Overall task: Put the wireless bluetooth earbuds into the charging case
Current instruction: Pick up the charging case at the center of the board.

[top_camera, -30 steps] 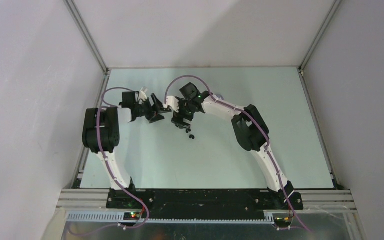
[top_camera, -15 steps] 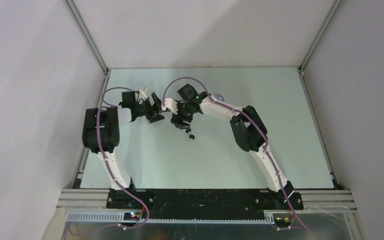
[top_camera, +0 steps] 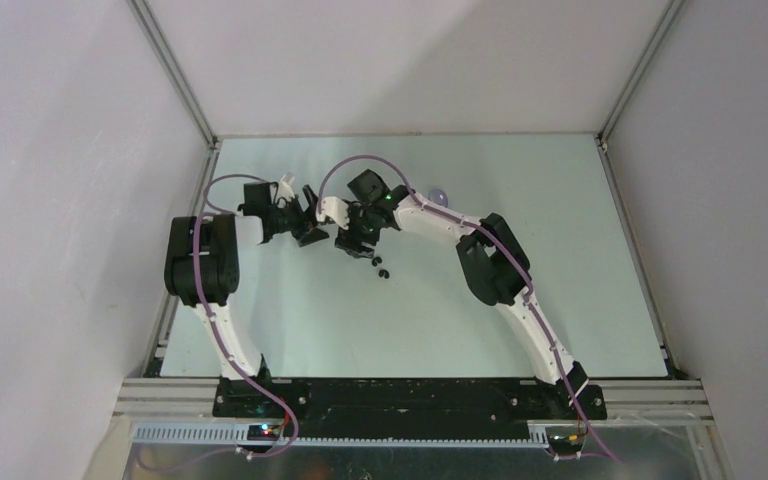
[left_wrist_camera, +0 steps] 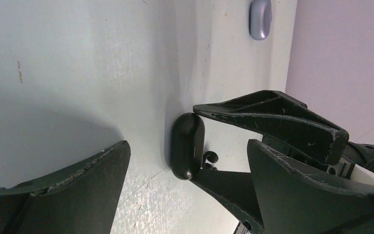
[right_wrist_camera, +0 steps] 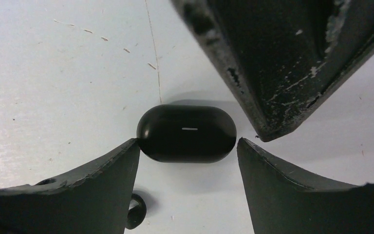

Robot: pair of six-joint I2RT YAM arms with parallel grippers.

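The black charging case (right_wrist_camera: 186,133) lies closed on the table, lid line facing up. My right gripper (right_wrist_camera: 187,144) has a fingertip against each rounded end of it, shut on the case. In the left wrist view the same charging case (left_wrist_camera: 187,146) sits between those two right fingers (left_wrist_camera: 272,122). My left gripper (left_wrist_camera: 187,146) stands wide open just short of it, touching nothing. One black earbud (right_wrist_camera: 135,210) lies beside my right finger. From above, two black earbuds (top_camera: 375,262) lie just in front of the right gripper (top_camera: 353,242), with the left gripper (top_camera: 312,230) close beside.
A pale purple case (left_wrist_camera: 260,18), closed, lies farther back near the rear of the table (top_camera: 560,250); the top view shows this purple case (top_camera: 438,195) behind the right arm. A finger of the left gripper (right_wrist_camera: 272,63) hangs just beyond the black case.
My right gripper shifted slightly left and narrowed onto the black case. My left gripper opened wider and stayed in place.
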